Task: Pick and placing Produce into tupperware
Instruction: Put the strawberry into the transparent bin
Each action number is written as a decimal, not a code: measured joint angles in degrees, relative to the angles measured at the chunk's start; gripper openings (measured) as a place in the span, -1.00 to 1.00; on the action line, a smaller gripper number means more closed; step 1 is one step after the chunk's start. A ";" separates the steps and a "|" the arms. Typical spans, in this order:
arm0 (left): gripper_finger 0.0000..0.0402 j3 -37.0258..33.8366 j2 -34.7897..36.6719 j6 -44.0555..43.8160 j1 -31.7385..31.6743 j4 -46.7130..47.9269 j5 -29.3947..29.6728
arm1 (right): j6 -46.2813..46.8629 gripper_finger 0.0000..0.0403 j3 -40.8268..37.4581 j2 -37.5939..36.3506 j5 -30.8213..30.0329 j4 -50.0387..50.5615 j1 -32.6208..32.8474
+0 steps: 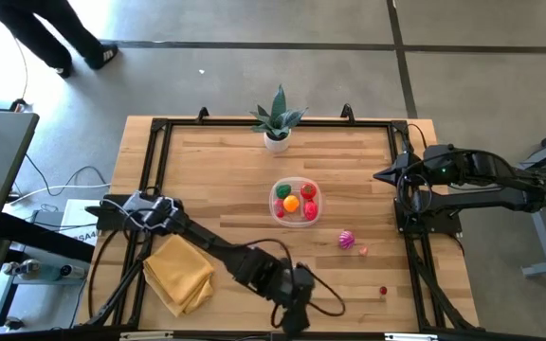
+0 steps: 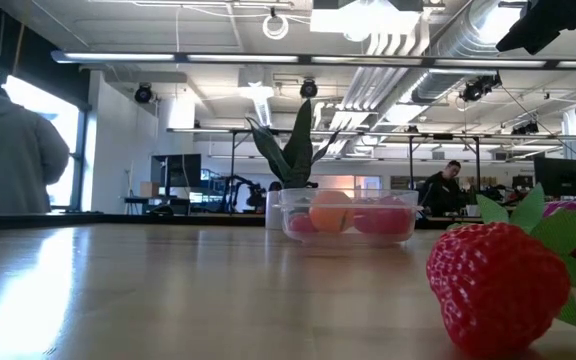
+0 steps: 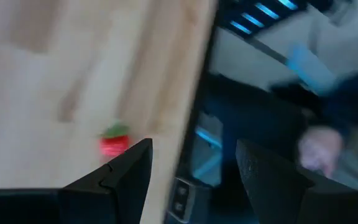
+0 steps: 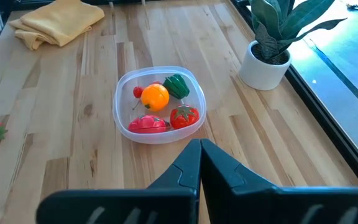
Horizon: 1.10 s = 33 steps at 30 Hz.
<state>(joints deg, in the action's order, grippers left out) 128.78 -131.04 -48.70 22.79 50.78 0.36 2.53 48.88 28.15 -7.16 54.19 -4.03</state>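
The clear tub (image 1: 295,201) sits mid-table and holds an orange (image 4: 155,96), a green piece (image 4: 177,85) and red pieces (image 4: 184,116). A red strawberry (image 1: 383,291) lies loose near the table's near right corner, big in the low view (image 2: 498,285). A magenta piece (image 1: 347,239) and a small pink one (image 1: 363,250) lie between it and the tub. My left gripper (image 3: 194,155) hovers open over the near edge, left of the strawberry (image 3: 114,142). My right gripper (image 4: 199,148) waits shut at the right edge, pointing at the tub (image 4: 160,104).
A potted green plant in a white pot (image 1: 278,121) stands at the far edge behind the tub. A folded yellow cloth (image 1: 178,273) lies near the near left corner, beside the left arm. A black frame (image 1: 154,152) rims the table. A person walks beyond the far edge (image 1: 55,33).
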 joint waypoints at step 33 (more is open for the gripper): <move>0.11 0.01 -11.89 -2.81 -3.30 4.63 -4.84 | 0.00 -1.00 -0.04 1.84 0.02 -0.02 0.00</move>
<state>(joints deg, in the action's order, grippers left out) 128.79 -142.93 -51.51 19.49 55.41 -4.48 2.52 48.84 29.99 -7.14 54.17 -4.03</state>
